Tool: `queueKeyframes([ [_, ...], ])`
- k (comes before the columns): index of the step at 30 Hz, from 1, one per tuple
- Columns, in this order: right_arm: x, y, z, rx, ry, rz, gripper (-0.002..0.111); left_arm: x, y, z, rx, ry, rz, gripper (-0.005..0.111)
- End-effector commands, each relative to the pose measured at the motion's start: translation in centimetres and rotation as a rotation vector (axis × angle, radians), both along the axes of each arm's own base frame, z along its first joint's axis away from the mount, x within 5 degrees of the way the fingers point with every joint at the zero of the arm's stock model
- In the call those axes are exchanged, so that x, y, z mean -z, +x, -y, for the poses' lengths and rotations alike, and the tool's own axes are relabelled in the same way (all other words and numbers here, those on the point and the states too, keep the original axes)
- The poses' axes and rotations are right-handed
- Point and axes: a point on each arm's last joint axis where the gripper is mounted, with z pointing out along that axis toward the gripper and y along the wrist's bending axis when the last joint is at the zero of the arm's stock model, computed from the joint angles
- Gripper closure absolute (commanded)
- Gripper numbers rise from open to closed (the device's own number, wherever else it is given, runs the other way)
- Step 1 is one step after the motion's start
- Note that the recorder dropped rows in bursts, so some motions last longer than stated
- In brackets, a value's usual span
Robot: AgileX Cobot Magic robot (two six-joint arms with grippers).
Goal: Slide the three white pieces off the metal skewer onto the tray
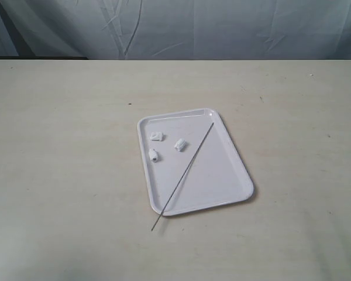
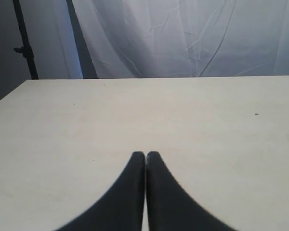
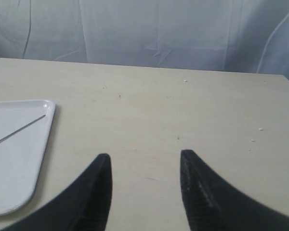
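Skewer (image 1: 182,175) looks thin, stiff and light, so we would pinch its near overhanging end, pieces (image 1: 179,144) apparently loose on the tray (image 1: 225,175); left gripper (image 2: 145,156) closed empty, right gripper (image 3: 145,155) open.

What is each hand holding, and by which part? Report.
Nothing is held. The left hand is shut empty, the right hand open and empty; the metal skewer lies on the tray.
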Motion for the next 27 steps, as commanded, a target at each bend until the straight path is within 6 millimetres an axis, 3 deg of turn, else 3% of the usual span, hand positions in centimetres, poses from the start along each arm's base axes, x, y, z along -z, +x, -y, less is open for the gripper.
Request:
queueKeyframes([
  [1, 0.07, -0.03, 0.06, 0.010, -0.001, 0.005, 0.065, 0.04, -0.01, -0.03, -0.016, -0.050, 0.007, 0.107],
  [20, -0.04, -0.01, 0.10, 0.011, -0.017, 0.018, 0.066, 0.07, -0.01, 0.06, -0.011, -0.090, 0.007, 0.107],
  [22, -0.04, -0.01, 0.10, 0.011, -0.017, 0.018, 0.073, 0.03, -0.01, 0.05, -0.011, -0.087, 0.010, 0.107],
  [23, -0.02, -0.01, 0.10, 0.011, -0.015, 0.016, 0.091, 0.03, -0.01, 0.04, -0.011, -0.081, 0.010, 0.107],
  [25, -0.01, -0.01, 0.09, 0.011, -0.014, 0.014, 0.108, 0.03, -0.01, 0.04, -0.011, -0.081, 0.010, 0.107],
  [27, 0.01, -0.02, 0.14, 0.012, -0.029, 0.013, 0.108, 0.03, -0.01, 0.04, -0.011, -0.081, 0.010, 0.107],
])
